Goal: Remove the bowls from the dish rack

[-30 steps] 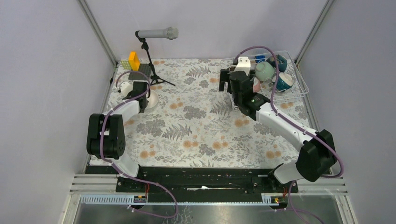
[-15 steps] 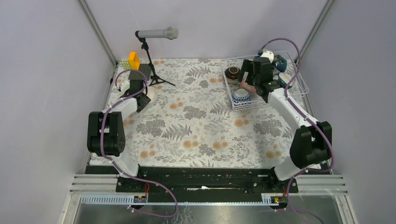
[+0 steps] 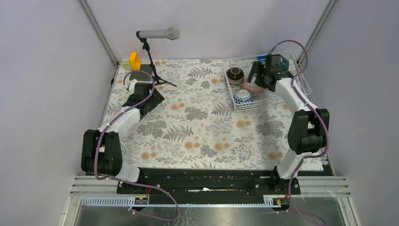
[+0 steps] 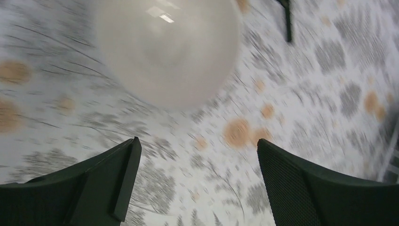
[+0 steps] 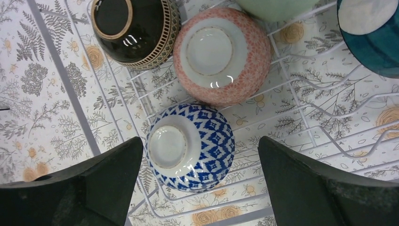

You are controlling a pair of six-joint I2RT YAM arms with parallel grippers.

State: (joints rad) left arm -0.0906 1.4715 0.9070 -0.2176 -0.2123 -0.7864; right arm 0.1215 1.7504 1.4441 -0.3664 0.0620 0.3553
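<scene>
In the left wrist view a white bowl [image 4: 164,47] sits on the floral cloth, blurred, just beyond my open left gripper [image 4: 197,143], whose fingers are clear of it. From above, that gripper [image 3: 148,98] hides the bowl. My right gripper [image 5: 200,141] hangs open over the dish rack [image 3: 303,80], its fingers above the level of an upturned blue-and-white bowl [image 5: 190,146] without touching it. Behind it lie a pink bowl [image 5: 221,54] and a dark brown bowl [image 5: 136,30]. A mint green bowl [image 5: 277,7] and a teal bowl [image 5: 371,33] show at the frame's edge.
A microphone [image 3: 157,34] on a tripod stand [image 3: 157,77] rises at the back left. Yellow and orange blocks [image 3: 134,60] sit in the back left corner beside a dark square object [image 3: 141,74]. Grey walls close in both sides.
My left gripper has opened and let go of the white bowl on the cloth. The right arm has swung right and down over the rack, staying open.
</scene>
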